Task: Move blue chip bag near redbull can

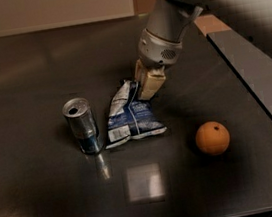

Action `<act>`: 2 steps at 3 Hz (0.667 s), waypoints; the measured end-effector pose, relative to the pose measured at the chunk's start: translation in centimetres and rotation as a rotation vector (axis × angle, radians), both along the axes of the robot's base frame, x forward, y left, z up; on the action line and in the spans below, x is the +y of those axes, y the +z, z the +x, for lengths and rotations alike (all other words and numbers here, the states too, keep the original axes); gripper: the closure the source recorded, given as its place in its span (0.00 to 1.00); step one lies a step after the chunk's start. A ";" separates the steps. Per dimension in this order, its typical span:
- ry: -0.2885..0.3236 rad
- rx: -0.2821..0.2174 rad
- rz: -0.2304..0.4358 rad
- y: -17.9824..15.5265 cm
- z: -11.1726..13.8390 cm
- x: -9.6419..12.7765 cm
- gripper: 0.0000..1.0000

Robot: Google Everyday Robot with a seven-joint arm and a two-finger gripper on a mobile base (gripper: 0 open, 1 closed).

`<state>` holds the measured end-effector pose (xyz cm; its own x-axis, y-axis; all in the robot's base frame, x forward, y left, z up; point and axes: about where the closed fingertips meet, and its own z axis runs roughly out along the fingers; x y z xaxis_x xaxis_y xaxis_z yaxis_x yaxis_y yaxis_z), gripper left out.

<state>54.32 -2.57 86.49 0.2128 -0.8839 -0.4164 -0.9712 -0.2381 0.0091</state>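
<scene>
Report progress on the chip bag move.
Mostly done: the blue chip bag lies on the table right beside the redbull can. In hand: the gripper is releasing the bag's upper corner. Left: pull away.

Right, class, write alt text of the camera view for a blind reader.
The gripper is releasing the top of the blue chip bag, which rests on a dark table beside the upright redbull can. An orange lies farther right.

Crinkled glossy foil is noted on blue chip bag [130, 119], shiny metal on redbull can [82, 125], mirror-gloss on table [48, 203], and matt tan plastic on gripper [147, 87], opening at bag's far corner.
</scene>
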 end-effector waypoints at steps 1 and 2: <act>0.000 -0.005 0.004 -0.1 0.1 0.3 0.59; -0.001 -0.010 0.007 -0.2 0.3 0.5 0.35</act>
<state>54.60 -2.04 86.32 0.2160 -0.8811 -0.4208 -0.9714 -0.2372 -0.0019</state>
